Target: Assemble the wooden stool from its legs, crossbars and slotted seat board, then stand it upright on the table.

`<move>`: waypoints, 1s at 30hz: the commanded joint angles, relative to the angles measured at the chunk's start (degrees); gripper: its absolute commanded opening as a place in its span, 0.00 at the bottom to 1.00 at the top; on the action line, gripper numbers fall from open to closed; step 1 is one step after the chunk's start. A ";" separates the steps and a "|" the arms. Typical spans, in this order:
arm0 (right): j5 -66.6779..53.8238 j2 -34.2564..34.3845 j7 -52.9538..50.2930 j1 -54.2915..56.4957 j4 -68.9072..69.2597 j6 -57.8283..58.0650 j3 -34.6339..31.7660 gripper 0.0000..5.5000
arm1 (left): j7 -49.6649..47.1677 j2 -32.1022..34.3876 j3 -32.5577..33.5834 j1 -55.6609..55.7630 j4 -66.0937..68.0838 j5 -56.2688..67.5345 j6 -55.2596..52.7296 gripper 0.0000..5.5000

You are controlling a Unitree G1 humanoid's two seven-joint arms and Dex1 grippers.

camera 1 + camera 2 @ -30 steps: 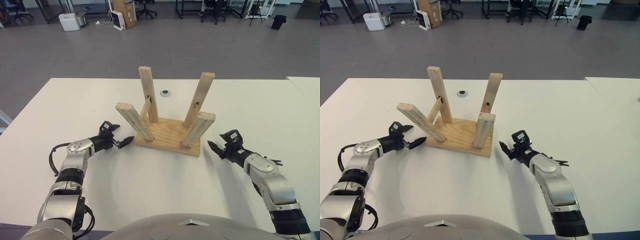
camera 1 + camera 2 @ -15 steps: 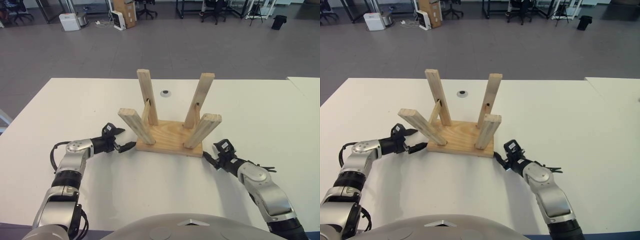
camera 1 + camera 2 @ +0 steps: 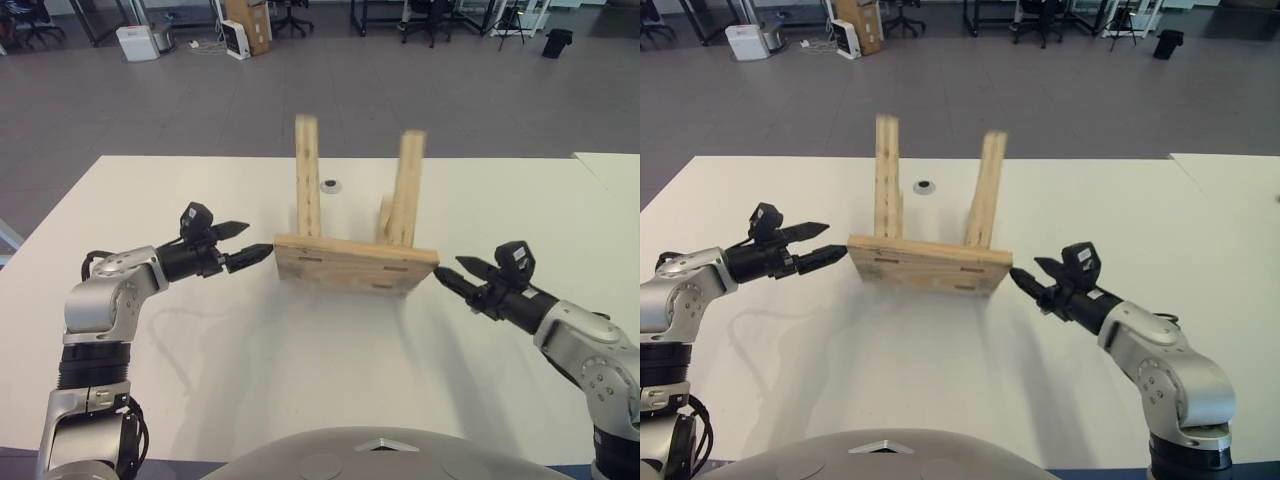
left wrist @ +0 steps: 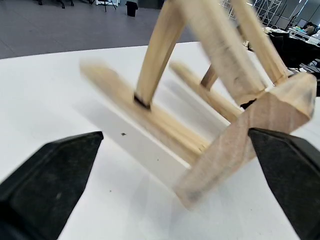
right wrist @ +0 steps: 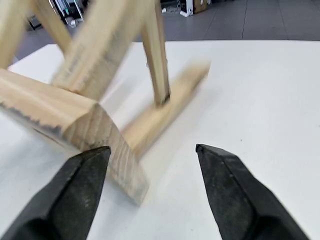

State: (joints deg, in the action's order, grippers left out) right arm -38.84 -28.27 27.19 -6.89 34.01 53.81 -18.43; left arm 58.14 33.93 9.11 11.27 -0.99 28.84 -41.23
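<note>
The wooden stool is put together, and its seat board (image 3: 355, 265) stands on edge facing me, raised above the table (image 3: 300, 380). Its legs (image 3: 308, 175) point up and away, and they look blurred. My left gripper (image 3: 248, 240) is open, with its lower fingertip against the board's left end. My right gripper (image 3: 458, 272) is open too, its lower fingertip against the board's right end. In the left wrist view the open fingers (image 4: 50, 180) frame the stool's legs (image 4: 160, 50) and board. The right wrist view has the board's end (image 5: 75, 115) close to one finger (image 5: 75, 200).
A small dark round fitting (image 3: 329, 185) sits in the tabletop behind the stool. The white table stretches wide to both sides and toward me. A second white table (image 3: 612, 165) adjoins at the far right. Grey floor lies beyond the far edge.
The stool lay upside down on its seat board. Both grippers came in to the board's ends, then rose with it. It now stands on edge with the legs swung away from me.
</note>
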 commanded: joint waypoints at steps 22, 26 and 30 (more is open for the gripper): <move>7.34 -19.38 36.56 3.72 -23.52 -16.88 19.08 0.59 | 19.11 1.79 -15.25 1.88 20.83 -5.81 15.31 0.98; 8.68 -16.67 38.56 6.36 -26.60 -21.14 21.17 0.59 | 22.43 1.38 -16.36 2.47 21.01 -4.75 14.71 0.98; 10.51 -15.45 39.05 8.17 -29.47 -21.80 24.13 0.55 | 24.41 1.31 -17.52 3.25 22.18 -5.87 14.85 0.93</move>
State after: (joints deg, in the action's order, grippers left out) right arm -29.51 -44.20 66.10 -0.13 6.16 32.39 4.63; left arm 82.05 34.99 -7.46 13.06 20.22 24.17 -26.85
